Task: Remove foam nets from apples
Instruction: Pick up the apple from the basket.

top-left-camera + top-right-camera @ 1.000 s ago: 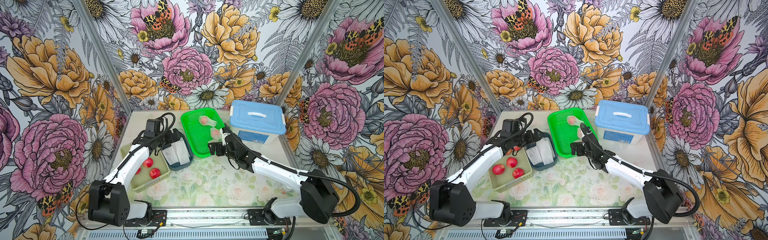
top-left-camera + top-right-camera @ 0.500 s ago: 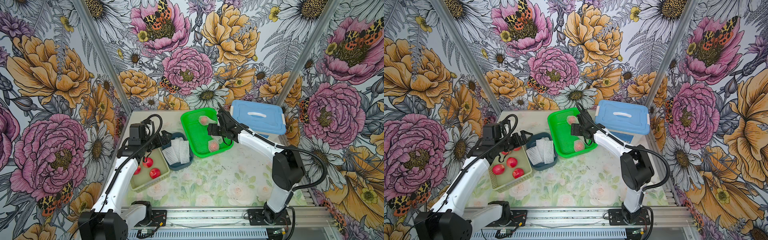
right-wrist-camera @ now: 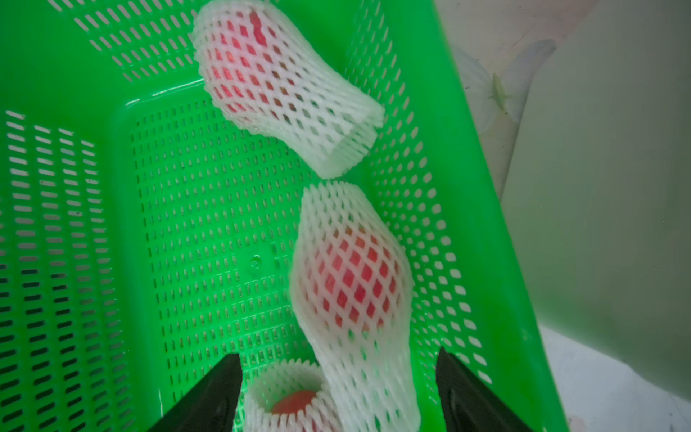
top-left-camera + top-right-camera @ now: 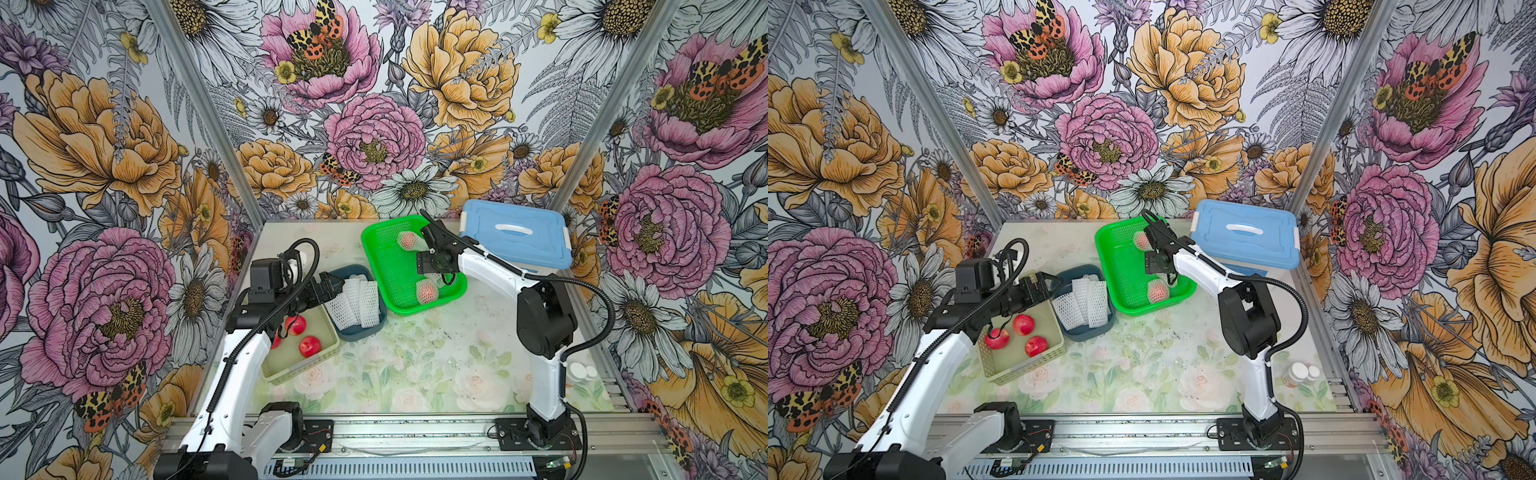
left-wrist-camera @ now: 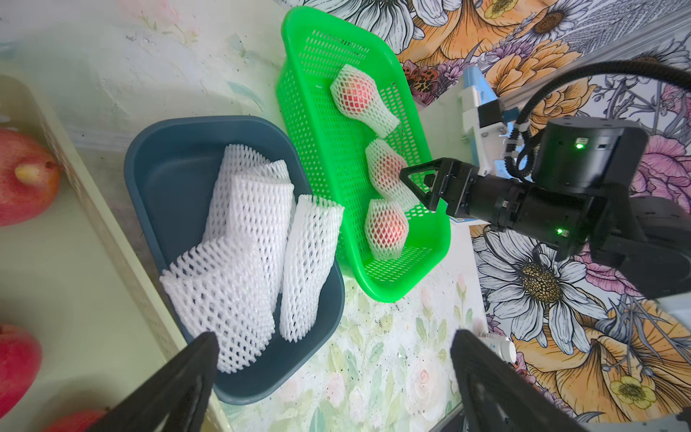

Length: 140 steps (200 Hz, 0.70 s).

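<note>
3 netted apples [image 5: 386, 228] in green basket [image 5: 325, 123]

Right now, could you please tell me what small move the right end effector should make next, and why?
I would probably close the right end effector on the loose tail of the middle foam net. Its jaws stand open on either side of that tail inside the green basket, and nothing is gripped yet.
</note>
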Each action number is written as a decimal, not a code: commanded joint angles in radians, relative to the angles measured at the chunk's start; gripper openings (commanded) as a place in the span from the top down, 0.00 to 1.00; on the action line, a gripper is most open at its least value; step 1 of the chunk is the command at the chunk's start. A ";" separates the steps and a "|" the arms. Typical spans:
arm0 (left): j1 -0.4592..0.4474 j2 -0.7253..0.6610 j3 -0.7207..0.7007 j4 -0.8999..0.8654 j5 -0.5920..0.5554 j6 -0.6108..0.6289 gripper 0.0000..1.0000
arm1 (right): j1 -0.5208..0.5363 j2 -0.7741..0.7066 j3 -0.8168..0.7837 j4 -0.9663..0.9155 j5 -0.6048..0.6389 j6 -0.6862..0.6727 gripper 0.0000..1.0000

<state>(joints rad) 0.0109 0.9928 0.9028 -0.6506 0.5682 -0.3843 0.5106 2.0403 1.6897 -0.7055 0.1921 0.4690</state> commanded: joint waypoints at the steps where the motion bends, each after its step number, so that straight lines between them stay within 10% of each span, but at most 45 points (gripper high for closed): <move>1: 0.003 -0.022 -0.017 0.000 0.032 0.025 0.01 | -0.006 0.051 0.037 -0.035 0.024 -0.023 0.15; 140: -0.035 -0.032 -0.030 0.001 0.040 0.023 0.01 | -0.003 0.230 0.172 -0.036 0.083 -0.024 0.28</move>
<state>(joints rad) -0.0116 0.9642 0.8860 -0.6544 0.5858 -0.3843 0.5091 2.2337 1.8191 -0.7448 0.2283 0.4446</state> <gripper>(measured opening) 0.989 0.743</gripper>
